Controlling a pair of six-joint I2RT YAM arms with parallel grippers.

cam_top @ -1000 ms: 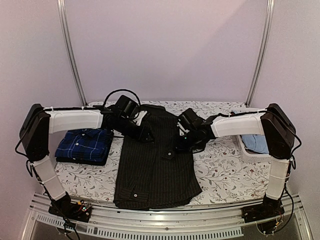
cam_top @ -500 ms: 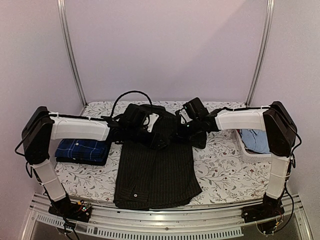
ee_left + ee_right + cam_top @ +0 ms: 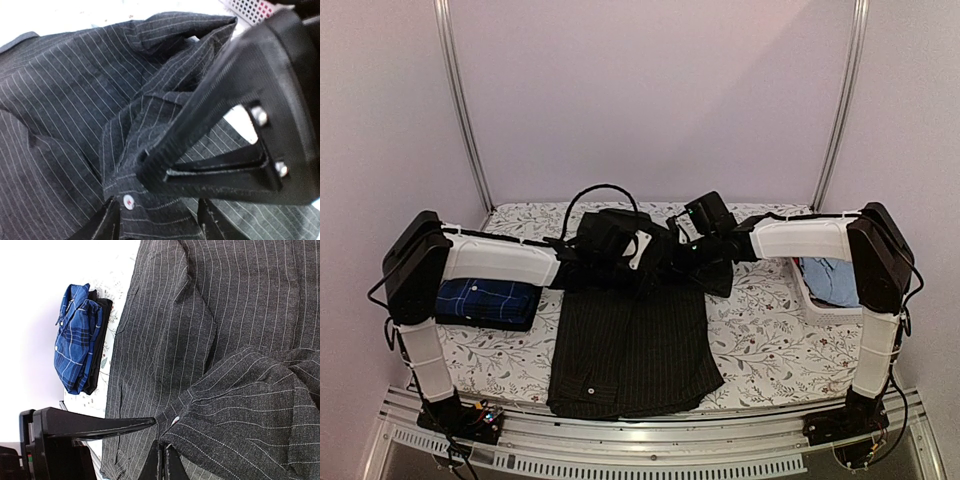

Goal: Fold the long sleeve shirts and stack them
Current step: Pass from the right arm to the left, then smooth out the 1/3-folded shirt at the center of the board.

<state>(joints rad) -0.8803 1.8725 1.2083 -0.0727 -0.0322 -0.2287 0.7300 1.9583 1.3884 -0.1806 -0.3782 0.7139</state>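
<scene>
black shirt [image 3: 635, 345]: lay in the middle, collar end lost under both grippers
right gripper [image 3: 162, 460]: clamped on a lifted fold
left gripper [image 3: 159, 222]: jaws apart around the button edge, tips cropped
navy shirt [image 3: 485, 300]: sat folded at left, half behind the left arm [image 3: 500, 262]

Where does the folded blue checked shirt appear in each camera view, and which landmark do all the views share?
Top external: the blue checked shirt lies on the left side, at mid-height.
Left wrist: not in it.
Right wrist: upper left.
Shared landmark: the black pinstriped shirt, seen in all three.
</scene>
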